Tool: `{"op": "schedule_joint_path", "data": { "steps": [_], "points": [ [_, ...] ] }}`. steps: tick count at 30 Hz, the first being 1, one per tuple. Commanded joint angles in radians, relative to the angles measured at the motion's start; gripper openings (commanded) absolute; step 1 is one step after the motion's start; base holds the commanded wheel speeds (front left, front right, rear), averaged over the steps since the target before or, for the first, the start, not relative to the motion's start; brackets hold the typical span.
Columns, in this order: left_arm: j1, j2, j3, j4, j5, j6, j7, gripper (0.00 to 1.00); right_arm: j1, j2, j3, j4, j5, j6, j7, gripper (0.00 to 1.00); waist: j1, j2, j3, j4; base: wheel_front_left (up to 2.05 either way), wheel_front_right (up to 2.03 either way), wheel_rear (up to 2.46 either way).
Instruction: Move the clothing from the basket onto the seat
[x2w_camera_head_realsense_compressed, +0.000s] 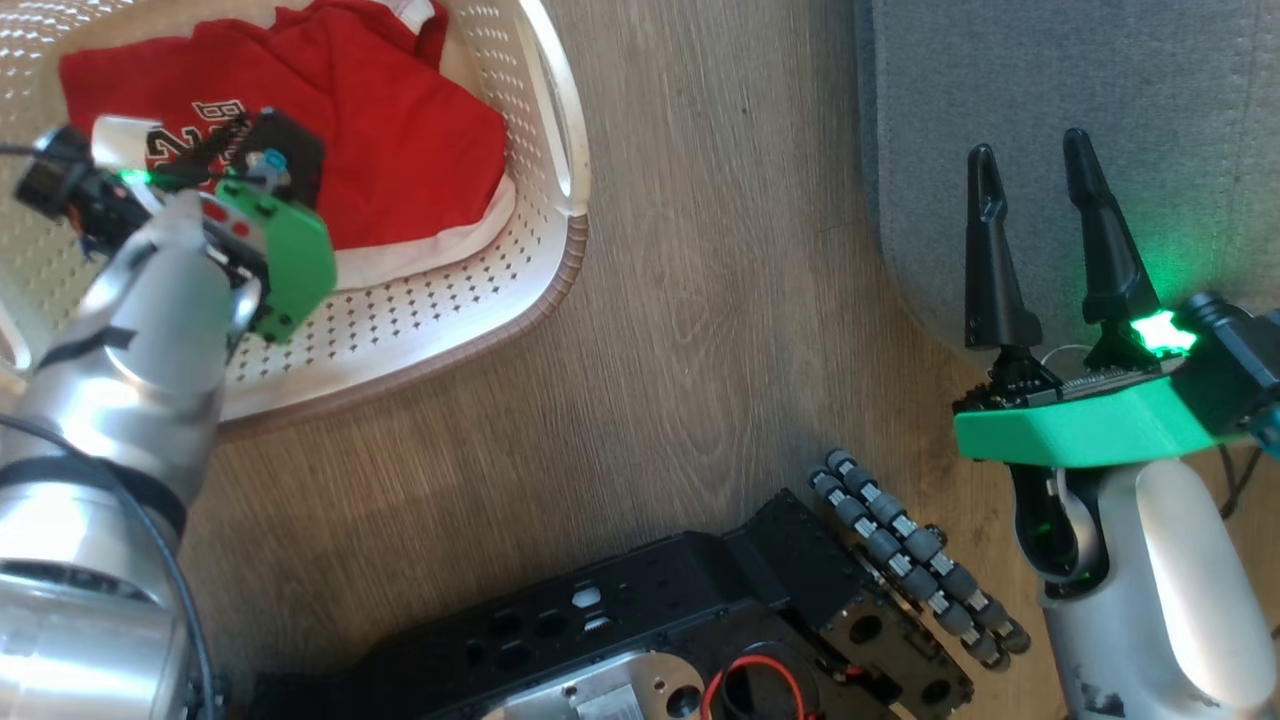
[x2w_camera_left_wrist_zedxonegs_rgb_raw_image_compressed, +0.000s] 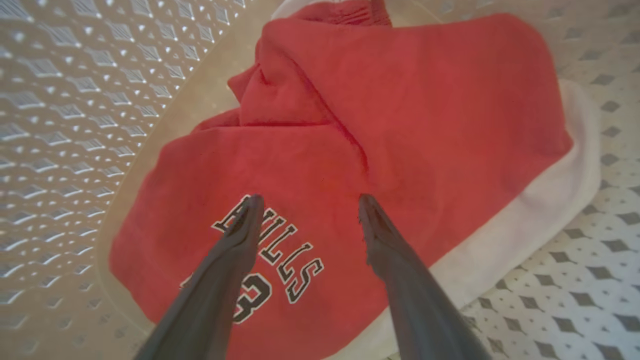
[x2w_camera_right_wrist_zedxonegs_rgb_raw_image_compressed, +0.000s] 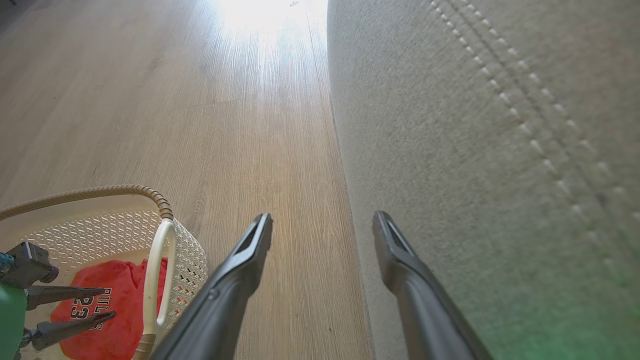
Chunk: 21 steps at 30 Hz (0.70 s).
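Clothing (x2w_camera_left_wrist_zedxonegs_rgb_raw_image_compressed: 410, 115) in basket (x2w_camera_left_wrist_zedxonegs_rgb_raw_image_compressed: 50, 100), left gripper (x2w_camera_left_wrist_zedxonegs_rgb_raw_image_compressed: 308, 200) over it

Silvery arms (x2w_camera_head_realsense_compressed: 110, 400) carry green wrist housings (x2w_camera_head_realsense_compressed: 1090, 430); the right tool (x2w_camera_head_realsense_compressed: 1028, 142) has long black tapered fingers (x2w_camera_head_realsense_compressed: 990, 270).

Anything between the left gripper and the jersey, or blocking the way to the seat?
Nothing visible. The left gripper hangs open directly over the jersey in the basket. Toward the seat, there is only the basket's rim to lift over, then wooden floor.
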<state>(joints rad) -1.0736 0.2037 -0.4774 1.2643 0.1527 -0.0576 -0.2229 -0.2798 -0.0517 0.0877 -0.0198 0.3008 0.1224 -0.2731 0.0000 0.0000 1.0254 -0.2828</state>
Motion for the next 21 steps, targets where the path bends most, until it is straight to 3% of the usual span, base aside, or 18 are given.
{"op": "schedule_joint_path", "data": {
  "steps": [1, 10, 21],
  "points": [
    [0.004, 0.04, 0.013, 0.002, 0.006, 0.014, 0.014, 1.0, 0.065, 0.001, 0.02, 0.029, 0.029, 0.008, 0.011, 1.0, 0.0, 0.0, 0.007, -0.003, 0.0, 0.0, 0.0],
    [-0.048, 0.063, -0.033, 0.023, 0.036, 0.03, 0.129, 1.0, 0.099, 0.001, 0.039, -0.043, 0.008, 0.008, 0.011, 1.0, 0.0, 0.0, 0.035, -0.002, 0.0, 0.0, 0.0],
    [-0.067, 0.064, -0.068, 0.026, 0.024, -0.04, 0.265, 1.0, 0.122, 0.001, 0.062, -0.136, -0.023, 0.008, 0.011, 1.0, 0.0, 0.0, 0.055, 0.006, 0.0, 0.0, 0.0]
  ]
}}
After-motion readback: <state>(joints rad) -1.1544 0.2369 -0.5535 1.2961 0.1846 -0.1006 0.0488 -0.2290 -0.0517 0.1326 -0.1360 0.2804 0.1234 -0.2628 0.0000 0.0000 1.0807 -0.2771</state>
